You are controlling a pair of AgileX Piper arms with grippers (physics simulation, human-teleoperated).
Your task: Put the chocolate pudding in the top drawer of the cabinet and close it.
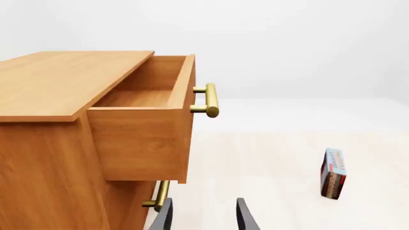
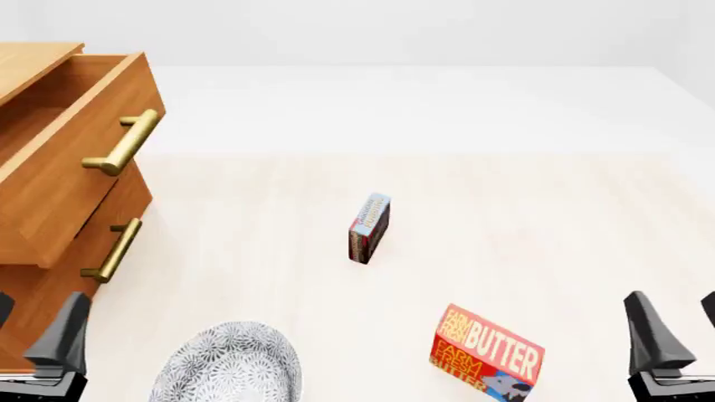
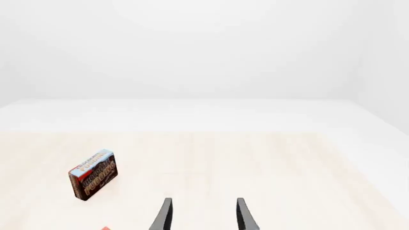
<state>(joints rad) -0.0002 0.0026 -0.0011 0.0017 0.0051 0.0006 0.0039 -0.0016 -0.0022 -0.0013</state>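
Front view: the small blue-faced, brown-sided chocolate pudding box (image 2: 370, 228) stands on edge mid-table, with a red butter box (image 2: 487, 353) and patterned grey bowl (image 2: 233, 365) nearer — only a corner of the butter box appears in the wrist views. Left wrist view: the orange-brown wooden cabinet (image 1: 45, 143) has its top drawer (image 1: 150, 120) pulled out; the left gripper (image 1: 203, 218) has its jaws apart, the pudding well ahead and off to one side. Right wrist view: the right gripper (image 3: 203, 218) likewise has its jaws apart and empty — the pudding is well ahead, off to the side.

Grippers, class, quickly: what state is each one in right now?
Left gripper: open, holding nothing.
Right gripper: open, holding nothing.

Simulated tabletop scene, probably: blank white surround, pale table (image 2: 447, 209), wooden cabinet (image 2: 45, 209).
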